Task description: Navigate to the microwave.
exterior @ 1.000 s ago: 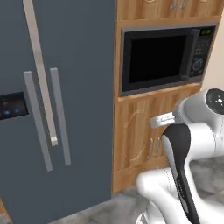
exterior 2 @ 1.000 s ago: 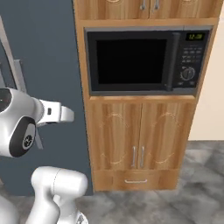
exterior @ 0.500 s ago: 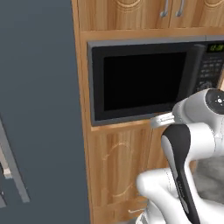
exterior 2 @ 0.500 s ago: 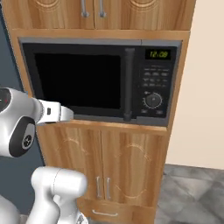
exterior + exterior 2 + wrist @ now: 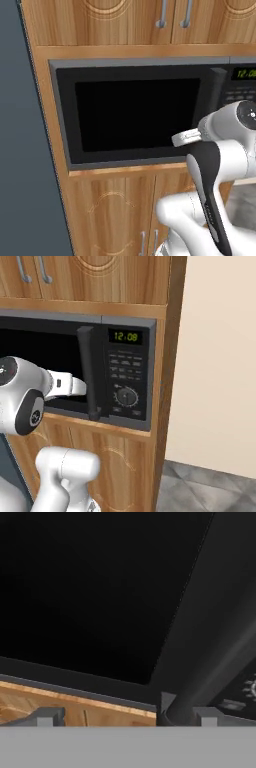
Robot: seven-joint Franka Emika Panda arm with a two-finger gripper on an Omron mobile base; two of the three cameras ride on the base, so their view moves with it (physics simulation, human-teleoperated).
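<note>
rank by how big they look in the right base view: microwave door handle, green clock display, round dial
1. The door handle, a tall dark bar, is clearly the largest.
2. The green clock display and the round dial look close in size: the display is wider, the dial taller, so I won't rank them.

All three sit on the microwave front, so distance hardly matters.

Microwave [image 5: 135, 117] sits between upper [image 5: 125, 20] and lower cabinets [image 5: 125, 215].

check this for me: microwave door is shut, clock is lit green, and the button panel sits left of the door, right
Not quite. The button panel sits right of the door, not left; the right base view shows it, past the dark vertical handle. The rest holds: the microwave door is shut and the clock is lit green.
</note>
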